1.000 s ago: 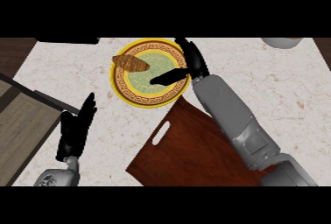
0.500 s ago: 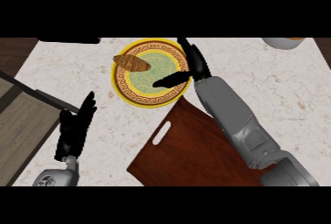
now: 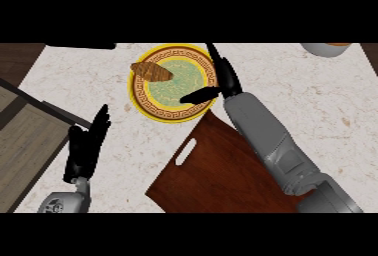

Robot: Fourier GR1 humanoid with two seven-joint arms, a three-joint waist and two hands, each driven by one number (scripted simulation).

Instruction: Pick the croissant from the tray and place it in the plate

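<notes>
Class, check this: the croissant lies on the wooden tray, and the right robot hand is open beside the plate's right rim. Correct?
Not quite. The head view shows the croissant lying on the plate, at its upper left, not on the wooden tray. The right robot hand is indeed open at the plate's right rim.

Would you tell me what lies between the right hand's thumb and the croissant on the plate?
In the head view, only the plate's bare green centre lies between the right hand and the croissant; nothing else sits there.
</notes>
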